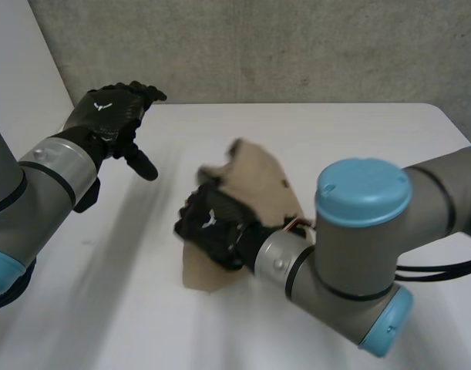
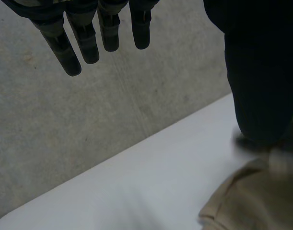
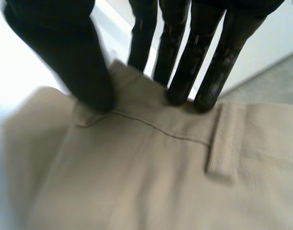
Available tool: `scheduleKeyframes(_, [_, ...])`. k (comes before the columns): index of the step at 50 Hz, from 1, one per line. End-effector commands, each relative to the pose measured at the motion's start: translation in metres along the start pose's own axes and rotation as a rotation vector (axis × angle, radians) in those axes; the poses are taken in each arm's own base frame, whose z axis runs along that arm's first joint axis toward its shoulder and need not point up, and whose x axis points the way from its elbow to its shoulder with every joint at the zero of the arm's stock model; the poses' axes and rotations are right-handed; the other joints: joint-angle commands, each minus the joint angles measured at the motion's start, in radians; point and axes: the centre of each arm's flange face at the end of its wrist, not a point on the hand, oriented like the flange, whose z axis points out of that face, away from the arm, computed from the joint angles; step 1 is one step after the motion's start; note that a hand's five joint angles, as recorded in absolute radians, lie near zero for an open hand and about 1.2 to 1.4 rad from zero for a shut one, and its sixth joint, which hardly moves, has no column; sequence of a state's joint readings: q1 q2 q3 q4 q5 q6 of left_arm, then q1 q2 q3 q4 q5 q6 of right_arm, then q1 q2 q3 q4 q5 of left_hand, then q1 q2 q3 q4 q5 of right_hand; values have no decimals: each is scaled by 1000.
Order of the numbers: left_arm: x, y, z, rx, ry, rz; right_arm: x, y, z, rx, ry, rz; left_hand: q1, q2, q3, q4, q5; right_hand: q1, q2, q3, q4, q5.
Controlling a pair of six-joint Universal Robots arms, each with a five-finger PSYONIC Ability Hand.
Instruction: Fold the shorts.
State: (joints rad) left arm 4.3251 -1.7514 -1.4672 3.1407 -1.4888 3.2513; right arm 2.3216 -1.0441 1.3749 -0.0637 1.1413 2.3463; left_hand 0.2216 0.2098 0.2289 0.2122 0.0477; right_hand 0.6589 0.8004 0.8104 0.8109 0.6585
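Observation:
The beige shorts (image 1: 258,181) hang from my right hand over the middle of the white table (image 1: 358,131). My right hand (image 1: 212,223) grips them above the table and is moving fast. In the right wrist view its straight fingers (image 3: 184,62) and thumb (image 3: 79,62) grip the cloth (image 3: 160,182) near a belt loop (image 3: 223,143), and the cloth hangs in folds beneath them. My left hand (image 1: 112,112) hangs above the table's far left, away from the shorts. Its fingers (image 2: 88,38) are straight and hold nothing. A corner of the shorts (image 2: 251,196) is below its thumb (image 2: 261,72).
A grey concrete wall (image 1: 258,46) runs behind the table's far edge. My right arm's big elbow joint (image 1: 362,231) stands over the near right part of the table. Bare table (image 2: 151,182) stretches to the left of the shorts.

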Motion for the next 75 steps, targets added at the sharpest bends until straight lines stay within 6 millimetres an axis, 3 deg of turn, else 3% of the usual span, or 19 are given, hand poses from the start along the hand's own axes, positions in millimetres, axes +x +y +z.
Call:
scheduleKeyframes(1, [0, -2, 6, 24, -1, -29, 0, 4, 2, 8, -23, 102, -46, -34, -54, -37, -47, -484, -626, -636, -636, -659])
scheduleKeyframes(4, [1, 1, 11, 15, 0, -31, 26, -6, -1, 33, 58, 241, -43, -32, -51, -34, -44, -484, -626, -636, -636, -659])
scheduleKeyframes(5, [2, 2, 13, 14, 0, -33, 49, -6, -6, 40, 124, 335, -43, -32, -51, -34, -44, -484, -626, -636, -636, -659])
scheduleKeyframes(9, [20, 7, 16, 2, 49, -45, 98, 0, -21, 63, 276, 562, -40, -29, -48, -31, -41, -484, -626, -636, -636, -659])
scheduleKeyframes(13, [45, 17, 15, -28, 117, -67, 113, 11, -24, 71, 320, 709, -35, -23, -42, -25, -35, -484, -626, -636, -636, -659])
scheduleKeyframes(19, [73, 47, 16, -113, 142, -84, 110, 40, -17, -51, 319, 768, -29, -17, -36, -19, -29, -484, -626, -636, -636, -659])
scheduleKeyframes(27, [106, 102, 20, -256, 99, -24, 93, 84, -6, -259, 314, 786, -29, -17, -36, -19, -29, -484, -626, -636, -636, -659])
scheduleKeyframes(35, [104, 136, 24, -398, 58, 50, 79, 108, 1, -327, 278, 731, -29, -17, -36, -19, -29, -484, -626, -636, -636, -659])
scheduleKeyframes(42, [90, 145, 30, -429, 39, 131, 70, 125, 10, -364, 245, 670, -32, -20, -39, -22, -32, -484, -626, -636, -636, -659])
scheduleKeyframes(48, [91, 146, 28, -435, 51, 170, 69, 132, 15, -374, 246, 662, -40, -29, -48, -31, -41, -484, -626, -636, -636, -659])
scheduleKeyframes(54, [91, 133, 27, -410, 55, 165, 75, 125, 13, -358, 257, 652, -43, -32, -51, -34, -44, -484, -626, -636, -636, -659])
scheduleKeyframes(62, [82, 53, 15, -211, 36, 118, 129, 61, -16, -212, 420, 592, -46, -34, -54, -37, -47, -484, -626, -636, -636, -659])
scheduleKeyframes(63, [77, 30, 10, -151, 23, 105, 137, 55, -21, -199, 458, 588, -46, -34, -54, -37, -47, -484, -626, -636, -636, -659])
scheduleKeyframes(65, [70, 5, 4, -84, 7, 91, 163, 36, -40, -156, 589, 572, -46, -34, -54, -37, -47, -484, -626, -636, -636, -659])
scheduleKeyframes(67, [53, -28, -5, 8, -39, 70, 180, 22, -56, -125, 684, 556, -46, -34, -54, -37, -47, -484, -626, -636, -636, -659])
scheduleKeyframes(68, [45, -39, -7, 38, -61, 64, 195, 10, -70, -98, 765, 542, -46, -34, -54, -37, -47, -484, -626, -636, -636, -659])
scheduleKeyframes(71, [15, -71, -15, 124, -133, 42, 211, -1, -90, -80, 861, 520, -46, -34, -54, -37, -47, -484, -626, -636, -636, -659])
scheduleKeyframes(75, [2, -86, -23, 147, -100, 11, 222, -8, -110, -77, 932, 513, -46, -34, -54, -37, -47, -484, -626, -636, -636, -659])
